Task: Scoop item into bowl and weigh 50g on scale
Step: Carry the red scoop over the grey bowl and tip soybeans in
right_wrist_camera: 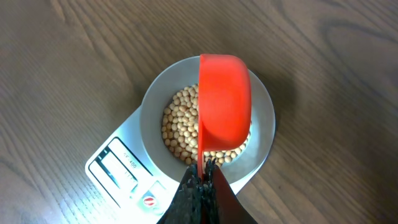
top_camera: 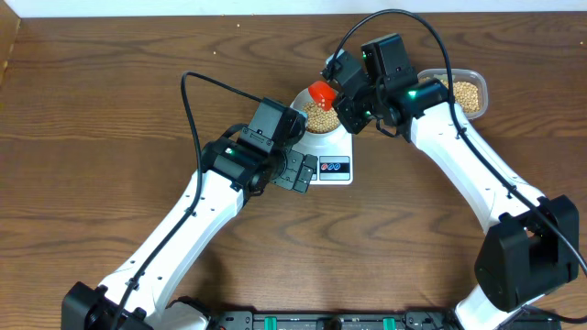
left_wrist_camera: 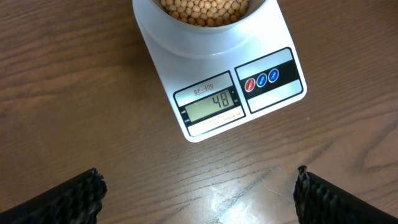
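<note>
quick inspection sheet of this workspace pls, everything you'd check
surface: brown wooden table, no spills seen
job's things: scale reads 48; bowl sits on it, holding beans; red scoop is tipped over the bowl
clutter: clear tub of more beans at the back right; nothing else seen
grippers: right pincer is shut on the red scoop's handle; left pincer is open, empty, hovering in front of the scale
cables: left arm's cable and right arm's cable loop free, clear of the bowl
surroundings: nothing seen
</note>
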Tool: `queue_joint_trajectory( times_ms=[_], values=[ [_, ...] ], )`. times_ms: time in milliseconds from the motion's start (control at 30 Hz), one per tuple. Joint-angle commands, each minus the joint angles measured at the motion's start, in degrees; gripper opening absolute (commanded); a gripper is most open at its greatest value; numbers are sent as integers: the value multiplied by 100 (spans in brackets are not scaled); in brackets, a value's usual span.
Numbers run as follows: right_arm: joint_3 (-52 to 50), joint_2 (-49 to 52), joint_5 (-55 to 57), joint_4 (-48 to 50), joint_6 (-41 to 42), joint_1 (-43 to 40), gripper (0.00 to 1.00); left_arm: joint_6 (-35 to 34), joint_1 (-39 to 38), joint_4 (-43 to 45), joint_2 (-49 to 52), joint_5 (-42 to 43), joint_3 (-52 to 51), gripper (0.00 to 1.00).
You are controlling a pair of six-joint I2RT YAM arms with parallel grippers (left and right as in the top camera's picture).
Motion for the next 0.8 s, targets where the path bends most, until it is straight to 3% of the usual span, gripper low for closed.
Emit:
queue_joint_trajectory(
  times_ms=[0, 633, 767],
  values=[
    [7, -103, -79, 17, -238, 20, 1, 101, 13, -24, -46, 9, 28, 99],
    [7, -103, -76, 20, -240, 20, 1, 101, 13, -22, -46, 9, 28, 99],
    [7, -103, -79, 20, -584, 22, 1, 101, 13, -22, -46, 9, 28, 99]
  ],
)
